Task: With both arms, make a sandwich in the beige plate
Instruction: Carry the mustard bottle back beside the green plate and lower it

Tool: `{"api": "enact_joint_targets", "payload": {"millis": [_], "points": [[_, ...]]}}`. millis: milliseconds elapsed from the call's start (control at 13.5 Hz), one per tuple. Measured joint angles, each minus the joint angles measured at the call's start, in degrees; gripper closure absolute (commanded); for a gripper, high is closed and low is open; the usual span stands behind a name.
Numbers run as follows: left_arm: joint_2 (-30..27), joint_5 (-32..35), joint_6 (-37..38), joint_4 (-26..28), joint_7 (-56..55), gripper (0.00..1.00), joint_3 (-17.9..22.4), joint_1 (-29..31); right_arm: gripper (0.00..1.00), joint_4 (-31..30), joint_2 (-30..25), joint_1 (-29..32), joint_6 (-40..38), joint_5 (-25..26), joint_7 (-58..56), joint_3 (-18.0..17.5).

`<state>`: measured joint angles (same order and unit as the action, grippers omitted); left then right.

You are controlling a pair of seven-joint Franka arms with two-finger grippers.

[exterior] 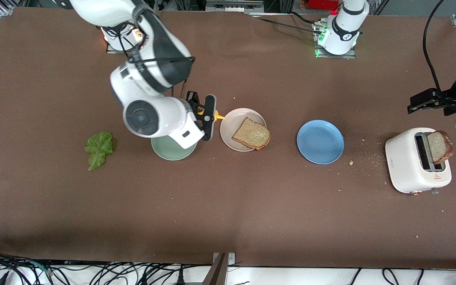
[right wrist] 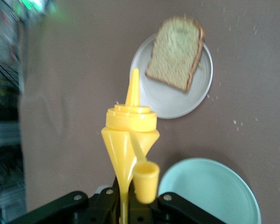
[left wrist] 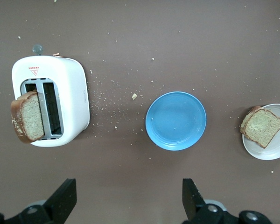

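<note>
At the centre of the front view, on the brown worktop [exterior: 251,206], sits the beige plate [exterior: 230,132], and one slice of brown toast [exterior: 251,134] lies on it, overhanging the rim on the side toward the left arm's end. There is no second slice or lettuce on it yet. The lettuce leaf [exterior: 98,149] lies on the worktop at the left of the frame, toward the right arm's end, well apart from the plates. A mint-green plate [exterior: 168,152] sits just beside the beige plate, largely hidden under the right arm [exterior: 149,79], which reaches down from the upper left. The right gripper [exterior: 208,117] hangs above the gap between those two plates, its jaws clenched on a yellow squeeze bottle [right wrist: 129,140]; in the right wrist view its nozzle points toward the beige plate and its small cap dangles open. Right of centre lies a blue plate [exterior: 320,141], with crumbs [exterior: 364,158] scattered between it and a white toaster [exterior: 410,162] at the right of the frame. A second toast slice [exterior: 439,147] stands up out of one toaster slot. The left gripper [left wrist: 130,200] waits at the right edge, up above the worktop near the toaster, jaws spread wide and holding nothing.
</note>
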<state>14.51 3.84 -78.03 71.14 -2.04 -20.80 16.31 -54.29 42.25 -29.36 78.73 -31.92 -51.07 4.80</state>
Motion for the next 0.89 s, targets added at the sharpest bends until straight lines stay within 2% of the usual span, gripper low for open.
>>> {"api": "enact_joint_targets", "payload": {"millis": [297,445,667,890], "points": [[0.0,0.0,0.0,0.0,0.0,0.0,-0.2,0.0,1.0,-3.4,-0.2,8.5,-0.7,-17.1,-3.5,0.0],[0.0,0.0,0.1,0.0,0.0,0.0,-0.2,0.0,1.0,-11.8,-2.8,11.9,0.2,-23.4,-10.9,0.0],[0.0,0.0,0.3,0.0,0.0,0.0,-0.2,0.0,1.0,-28.8,-8.7,17.2,2.1,-27.0,-27.3,0.1],[0.0,0.0,0.3,0.0,0.0,0.0,-0.2,0.0,1.0,-39.3,-10.8,21.6,1.9,-27.8,-44.4,0.1]]}}
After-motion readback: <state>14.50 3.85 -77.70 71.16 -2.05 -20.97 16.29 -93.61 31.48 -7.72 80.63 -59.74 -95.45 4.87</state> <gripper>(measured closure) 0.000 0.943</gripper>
